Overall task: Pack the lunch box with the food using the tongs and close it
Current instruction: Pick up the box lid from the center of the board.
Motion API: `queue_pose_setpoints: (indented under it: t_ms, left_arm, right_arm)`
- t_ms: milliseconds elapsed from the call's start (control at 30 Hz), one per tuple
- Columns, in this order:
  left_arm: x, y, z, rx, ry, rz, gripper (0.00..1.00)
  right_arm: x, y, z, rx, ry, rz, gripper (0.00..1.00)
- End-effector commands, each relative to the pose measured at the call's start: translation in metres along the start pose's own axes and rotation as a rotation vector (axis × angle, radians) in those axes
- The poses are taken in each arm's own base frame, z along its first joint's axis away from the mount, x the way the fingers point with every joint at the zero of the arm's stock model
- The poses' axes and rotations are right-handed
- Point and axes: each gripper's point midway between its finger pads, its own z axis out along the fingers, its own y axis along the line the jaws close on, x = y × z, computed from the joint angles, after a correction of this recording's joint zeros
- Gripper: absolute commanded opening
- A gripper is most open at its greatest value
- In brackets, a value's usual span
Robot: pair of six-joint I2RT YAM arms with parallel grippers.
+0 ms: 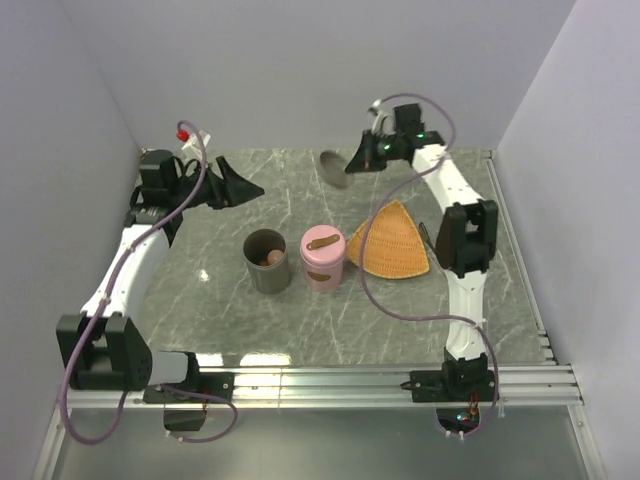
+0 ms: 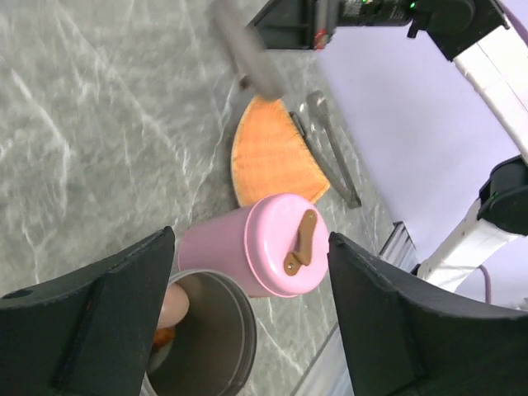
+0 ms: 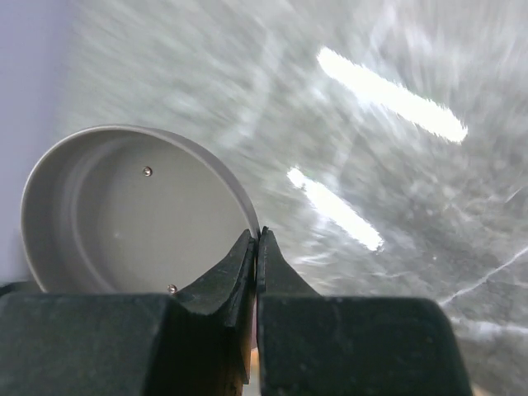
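Grey lid (image 3: 124,214), pinched by its rim in the closed right gripper (image 3: 257,243) and apparently clear of the surface (image 3: 412,247), may swivel or drop short of the pot (image 1: 268,278) holding the food (image 2: 173,307); left gripper (image 2: 250,243) open, empty.

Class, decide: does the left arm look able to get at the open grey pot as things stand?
Probably yes. The left gripper is open with nothing between it and the grey pot; the right gripper, shut on the lid, is off at the back.

I view the whole surface (image 1: 300,330) from above; left wrist camera shares the pink container (image 1: 323,258) close up, right wrist the grey lid (image 3: 124,214).
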Motion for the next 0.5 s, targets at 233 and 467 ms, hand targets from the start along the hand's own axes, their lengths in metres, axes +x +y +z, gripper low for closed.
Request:
queue_pose_setpoints:
  t_ms: [233,467]
  left_arm:
    - [-0.036,-0.119,-0.070,0.320,-0.328,0.660,0.84]
    - [-0.033,-0.168,-0.066,0.530,-0.199,0.491,0.81]
  right_arm:
    - [-0.059,0.168,-0.177,-0.669,-0.203,0.003,0.00]
    - [-0.018,0.248,-0.209,-0.909,-0.235,-0.197,0.00]
